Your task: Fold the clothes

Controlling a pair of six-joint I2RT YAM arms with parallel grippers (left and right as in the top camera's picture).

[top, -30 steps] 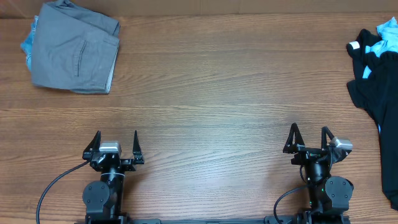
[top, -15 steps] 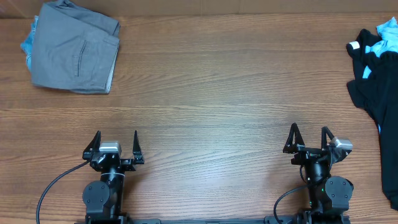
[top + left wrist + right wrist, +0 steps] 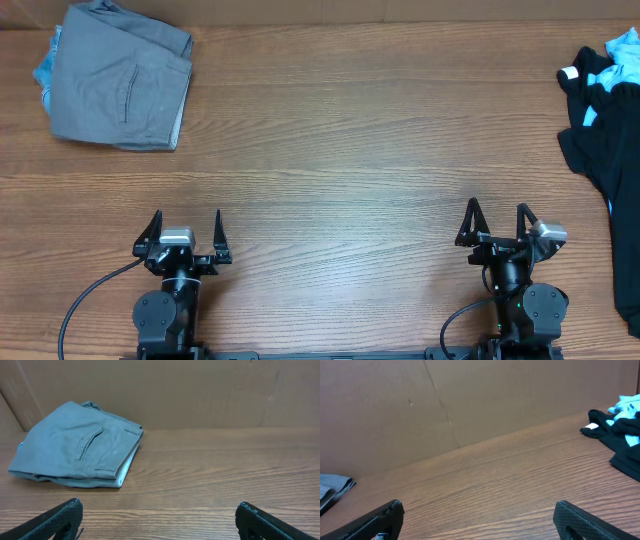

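The left tool (image 3: pixel 188 214) and right tool (image 3: pixel 496 204) are black, pointed-fingered, with silver-grey blocks (image 3: pixel 175 238).

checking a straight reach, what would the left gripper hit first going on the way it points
The left gripper would likely hit the back wall first, clearing the folded grey trousers.

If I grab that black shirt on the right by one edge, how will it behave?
Probably floppy: the black shirt lies crumpled, so it should drape. It may drag the light blue fabric bunched against it. Likely light for its size.
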